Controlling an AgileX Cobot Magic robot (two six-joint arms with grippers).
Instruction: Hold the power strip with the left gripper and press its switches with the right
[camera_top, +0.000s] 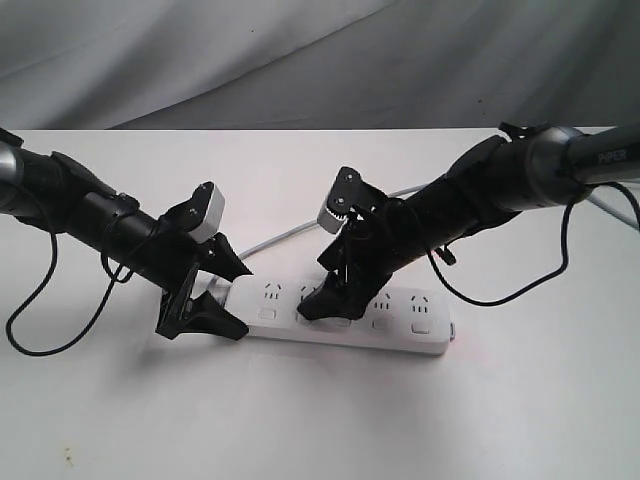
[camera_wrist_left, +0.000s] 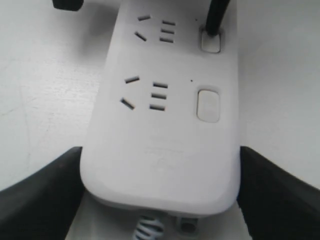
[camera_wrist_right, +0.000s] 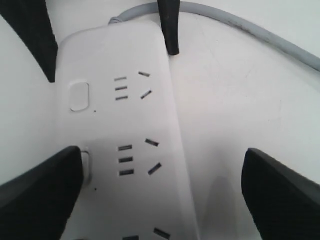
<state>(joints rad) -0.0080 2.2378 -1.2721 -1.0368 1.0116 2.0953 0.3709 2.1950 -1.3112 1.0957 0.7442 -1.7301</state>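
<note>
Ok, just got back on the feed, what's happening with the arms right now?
The left end effector clamps the cord end of the white power strip, fingers against both long sides. The right end effector is open, one fingertip down on the second switch from that end, the other finger off to the strip's side.
</note>
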